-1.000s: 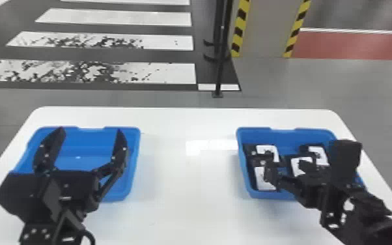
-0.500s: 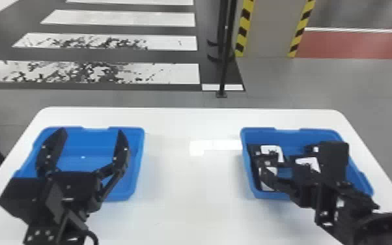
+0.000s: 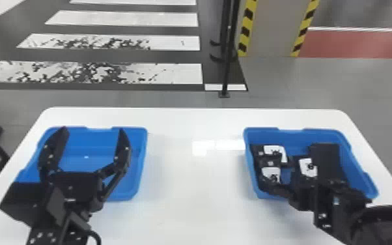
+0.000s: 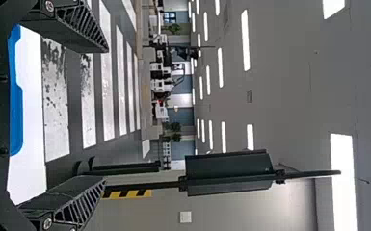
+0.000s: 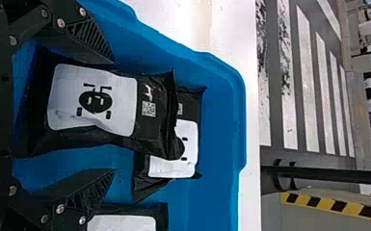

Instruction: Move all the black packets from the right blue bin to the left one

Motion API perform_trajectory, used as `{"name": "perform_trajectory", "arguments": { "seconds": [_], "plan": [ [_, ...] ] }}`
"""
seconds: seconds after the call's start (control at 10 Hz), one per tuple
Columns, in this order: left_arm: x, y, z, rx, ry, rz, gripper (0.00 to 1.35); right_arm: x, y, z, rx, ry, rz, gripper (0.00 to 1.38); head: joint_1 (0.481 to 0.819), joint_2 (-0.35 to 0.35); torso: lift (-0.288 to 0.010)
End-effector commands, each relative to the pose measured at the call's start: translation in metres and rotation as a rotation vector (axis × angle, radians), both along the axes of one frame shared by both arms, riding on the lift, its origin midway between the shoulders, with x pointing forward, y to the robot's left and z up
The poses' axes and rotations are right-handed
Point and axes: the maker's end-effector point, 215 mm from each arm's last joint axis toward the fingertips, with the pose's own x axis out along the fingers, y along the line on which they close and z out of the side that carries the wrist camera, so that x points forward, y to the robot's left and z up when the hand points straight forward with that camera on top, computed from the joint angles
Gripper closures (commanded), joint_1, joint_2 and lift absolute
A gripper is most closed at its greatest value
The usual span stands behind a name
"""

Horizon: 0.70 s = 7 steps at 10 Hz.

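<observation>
Packets in blk plastic film w/ flat crimped ends and big white labels [image 5: 120, 103], three seen in the right wrist view, all in the deep blue plastic R bin [image 3: 260, 130] on the white table [image 3: 198, 189]. Label on the nearest pkt: blk round printed figure plus small blk marks; beside it, on the bare film, a sq. QR-type code and a pale mark. Second pkt [image 5: 173, 166], partly under the nearest one's end, has a similar white label and part of a code; third pkt [image 5: 161, 216] lies apart, white label partly in view, cut off by the view's edge. Film looks shiny, a bit creased, nearest one puffy. R gripper [image 3: 276, 172], blk w/ two flat fingers, is down in that bin, fingers spread wide, one each side of the nearest pkt, not closed on it; upper finger in the wrist view is right by the pkt's edge, can't tell if touching. L gripper [image 3: 92, 129], same blk two-finger type, is parked over the blue plastic L bin [image 3: 141, 163], fingers well apart w/ nothing held
</observation>
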Motion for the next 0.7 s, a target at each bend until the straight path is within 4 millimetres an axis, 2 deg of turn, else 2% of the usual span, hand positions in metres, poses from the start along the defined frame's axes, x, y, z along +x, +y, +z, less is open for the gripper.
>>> {"name": "perform_trajectory", "arguments": {
  "seconds": [0.0,0.1,0.4,0.5,0.6],
  "plan": [
    [-0.001,-0.001,0.005,0.021,-0.018,0.000,0.09,-0.009,0.006,-0.007,0.010,0.050,0.009,0.25,0.695,-0.021,-0.140],
    [-0.002,-0.002,0.007,0.027,-0.026,-0.002,0.09,-0.013,0.012,-0.007,0.009,0.064,0.017,0.32,0.695,-0.019,-0.140],
    [-0.002,-0.005,0.007,0.030,-0.028,-0.008,0.10,-0.015,0.014,-0.013,0.022,0.103,0.023,0.87,0.695,-0.007,-0.140],
    [-0.002,-0.006,0.008,0.029,-0.030,-0.009,0.10,-0.015,0.016,-0.015,0.032,0.111,0.024,0.91,0.695,-0.007,-0.140],
    [-0.002,-0.006,0.008,0.028,-0.033,-0.010,0.10,-0.016,0.018,-0.014,0.040,0.110,0.025,1.11,0.695,-0.008,-0.140]
  ]
}}
